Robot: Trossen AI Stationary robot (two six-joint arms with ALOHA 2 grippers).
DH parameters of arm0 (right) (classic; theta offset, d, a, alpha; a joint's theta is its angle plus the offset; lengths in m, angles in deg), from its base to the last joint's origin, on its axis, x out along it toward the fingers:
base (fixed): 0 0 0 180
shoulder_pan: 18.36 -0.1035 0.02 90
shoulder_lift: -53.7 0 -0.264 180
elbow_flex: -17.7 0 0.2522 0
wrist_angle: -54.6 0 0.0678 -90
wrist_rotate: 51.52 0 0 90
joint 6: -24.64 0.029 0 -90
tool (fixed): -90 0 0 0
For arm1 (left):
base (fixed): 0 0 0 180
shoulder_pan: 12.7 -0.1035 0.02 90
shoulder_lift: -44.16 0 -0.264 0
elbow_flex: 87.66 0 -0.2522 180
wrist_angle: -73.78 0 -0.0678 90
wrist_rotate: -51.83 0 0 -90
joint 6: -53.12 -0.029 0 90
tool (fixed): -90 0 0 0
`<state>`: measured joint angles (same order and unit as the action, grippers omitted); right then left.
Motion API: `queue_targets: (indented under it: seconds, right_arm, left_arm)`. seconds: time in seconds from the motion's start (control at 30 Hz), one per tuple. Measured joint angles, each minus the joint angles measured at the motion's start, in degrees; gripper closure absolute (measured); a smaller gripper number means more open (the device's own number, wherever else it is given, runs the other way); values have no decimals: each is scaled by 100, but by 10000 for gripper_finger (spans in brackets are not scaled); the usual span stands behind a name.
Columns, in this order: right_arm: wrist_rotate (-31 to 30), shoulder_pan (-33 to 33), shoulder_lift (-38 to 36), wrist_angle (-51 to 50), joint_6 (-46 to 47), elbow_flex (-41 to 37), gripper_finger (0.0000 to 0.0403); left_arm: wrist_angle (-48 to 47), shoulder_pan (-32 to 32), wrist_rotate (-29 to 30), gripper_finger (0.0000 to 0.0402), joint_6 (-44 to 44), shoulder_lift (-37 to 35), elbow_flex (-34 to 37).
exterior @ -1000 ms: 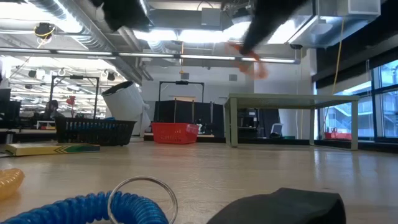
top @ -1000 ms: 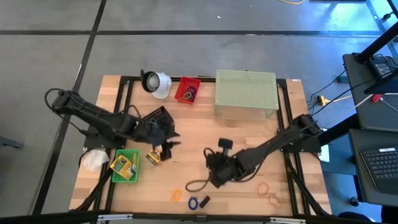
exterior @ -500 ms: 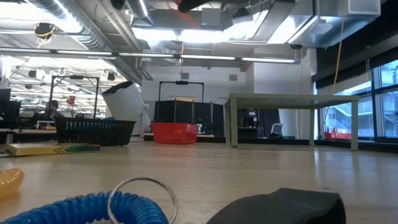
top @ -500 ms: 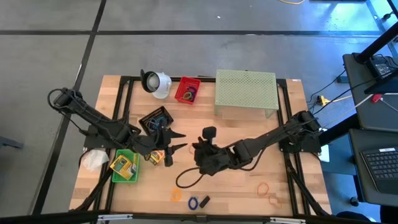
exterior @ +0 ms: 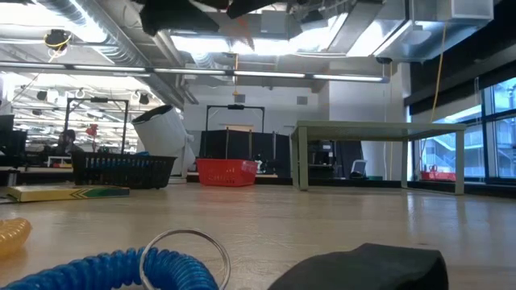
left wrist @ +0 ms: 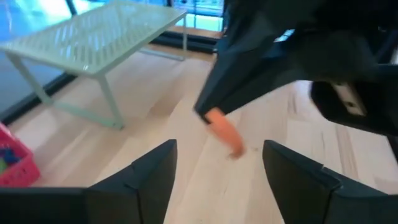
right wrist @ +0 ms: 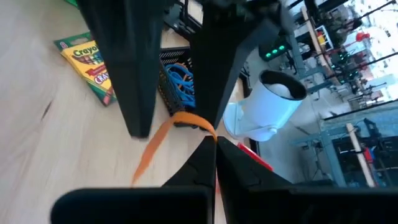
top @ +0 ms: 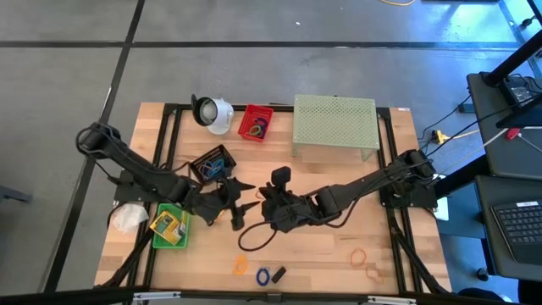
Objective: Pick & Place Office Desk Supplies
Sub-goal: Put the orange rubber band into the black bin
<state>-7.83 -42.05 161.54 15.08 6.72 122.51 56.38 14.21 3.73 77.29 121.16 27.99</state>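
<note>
My right gripper hangs over the table's middle, shut on an orange rubber band. My left gripper faces it from the left, open, with a finger on either side of the band. The left wrist view shows the band just beyond my open left gripper. A crayon box lies flat on the wood below. Another crayon box lies in the green tray. My right gripper pinches the orange rubber band at one end of its loop, between the tips of its two fingers. The fingers slant down toward the table's left. The band hangs slack below them, clear of the table. Whether my left gripper touches the band, I cannot tell.
At the back stand a white cup-shaped object, a red basket, a black mesh basket and the pale green mesh stand. At the near edge lie a blue coil, a black clip and orange loops.
My right gripper has risen and gone toward the table's left and far side, rolling its wrist and carrying the orange band clear of the table. My left gripper has come toward the right gripper, tipped up toward level and opened wider.
</note>
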Motion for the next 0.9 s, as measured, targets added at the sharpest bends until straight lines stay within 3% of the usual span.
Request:
queue_targets:
  seconds: [0.17, 0.3, 0.63, 0.77, 0.9]
  right_arm:
    - [-170, -2, 0, 52, -186, 0, 397]
    - [-84, -2, 0, 48, -187, 0, 395]
    - [311, 0, 0, 44, 100, 0, 395]
    - [736, 53, 0, 0, 461, 0, 381]
    - [1150, 148, 0, -212, 827, 2, 336]
  left_arm:
    - [10, -199, 82, 171, 514, 181, 0]
    - [30, -304, 241, 204, 605, 257, 0]
    - [56, -273, 80, 388, 418, 266, 0]
    - [55, -261, -202, 398, 404, 266, 0]
    - [38, -266, -469, 398, 360, 229, 0]
